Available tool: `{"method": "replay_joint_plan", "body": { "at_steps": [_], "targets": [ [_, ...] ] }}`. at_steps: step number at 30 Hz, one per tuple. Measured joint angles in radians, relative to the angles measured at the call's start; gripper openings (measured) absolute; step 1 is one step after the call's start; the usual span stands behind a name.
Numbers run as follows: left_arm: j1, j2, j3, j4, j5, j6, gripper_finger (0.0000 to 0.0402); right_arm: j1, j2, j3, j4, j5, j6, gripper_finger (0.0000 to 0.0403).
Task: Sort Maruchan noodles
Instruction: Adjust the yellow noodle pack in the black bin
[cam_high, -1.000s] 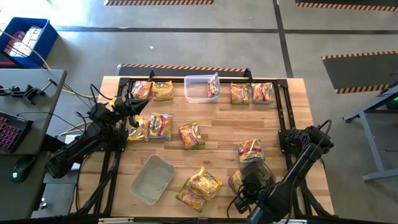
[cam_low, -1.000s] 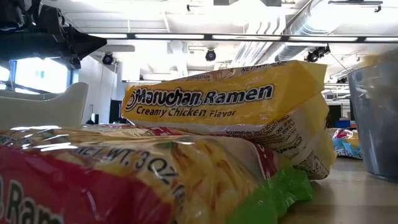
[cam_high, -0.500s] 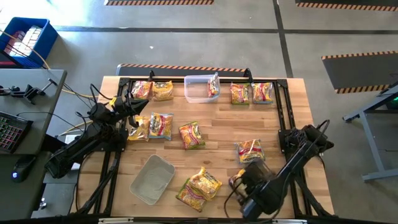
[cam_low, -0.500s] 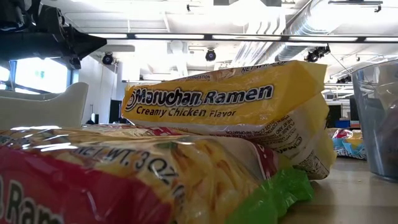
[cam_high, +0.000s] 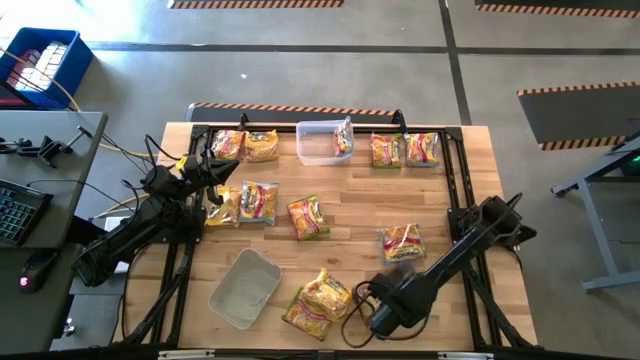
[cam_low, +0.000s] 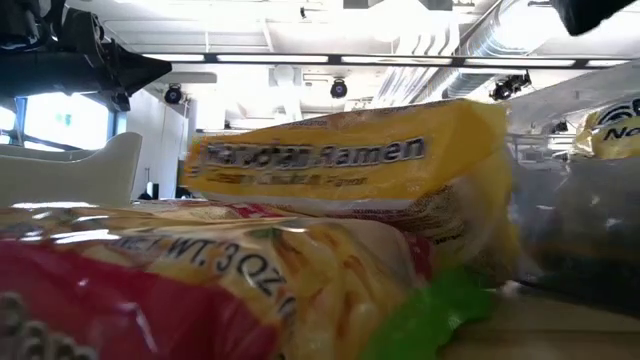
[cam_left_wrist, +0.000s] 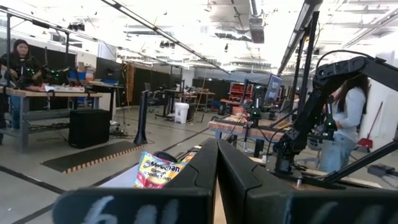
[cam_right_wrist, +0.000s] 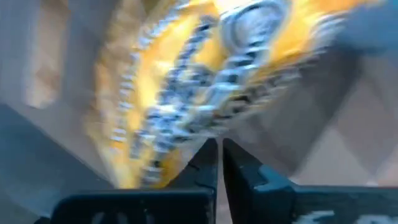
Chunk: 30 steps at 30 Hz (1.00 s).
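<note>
Seemingly, the closed right pincer (cam_high: 378, 318) nudges a "Ramen"-labelled yellow packet (cam_low: 350, 165).

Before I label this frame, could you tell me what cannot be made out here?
- Right wrist view: the yellow packet is motion-blurred, so its flavour cannot be read.
- High view: the right gripper hides whatever lies beneath it.
- Low view: near packets block most of the table.
- High view: packet print too small to read.
</note>
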Motion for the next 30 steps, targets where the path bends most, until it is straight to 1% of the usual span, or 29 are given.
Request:
{"method": "replay_joint_plan", "body": {
  "at_steps": [3,7,9,10,11,12,15,17,19,21,25,27,30],
  "targets": [
    [0.0,0.0,0.0,0.0,0.0,0.0,0.0003,0.009,-0.016,0.031,-0.001,0.062,-0.015,0.0001],
    [0.0,0.0,0.0,0.0,0.0,0.0,0.0003,0.018,-0.046,0.054,-0.007,0.175,-0.021,0.0],
    [0.0,0.0,0.0,0.0,0.001,-0.001,0.0003,0.012,-0.056,0.056,0.0,0.189,-0.033,0.0],
    [0.0,0.0,0.0,0.0,0.004,-0.001,0.0003,0.007,-0.058,0.057,-0.003,0.176,-0.033,0.0],
    [0.0,0.0,0.0,0.001,0.006,-0.002,0.0003,0.0,-0.058,0.058,-0.014,0.14,-0.029,0.0],
    [0.0,0.0,0.0,0.0,0.016,-0.001,0.0003,-0.005,-0.059,0.058,-0.04,0.09,-0.011,0.0],
    [0.0,0.0,0.0,0.002,0.05,-0.001,0.0003,-0.012,-0.063,0.053,-0.139,0.002,0.073,0.0003],
    [0.0,0.0,0.0,0.006,0.057,-0.001,0.0003,-0.012,-0.063,0.044,-0.144,-0.052,0.087,0.0011],
    [0.0,0.0,0.0,0.006,0.057,-0.001,0.0003,-0.019,-0.063,0.027,-0.127,-0.1,0.09,0.0029],
    [0.0,0.0,0.0,0.006,0.057,-0.001,0.0003,-0.03,-0.063,0.003,-0.079,-0.123,0.09,0.0055],
    [0.0,0.0,0.0,0.006,0.057,-0.002,0.0003,-0.055,-0.063,-0.044,0.008,-0.136,0.074,0.012],
    [0.0,0.0,0.0,0.006,0.057,-0.002,0.0003,-0.066,-0.064,-0.073,0.023,-0.139,0.071,0.0151],
    [0.0,0.0,0.0,0.006,0.057,-0.002,0.0003,-0.073,-0.066,-0.122,0.037,-0.167,0.068,0.0182]
  ]
}}
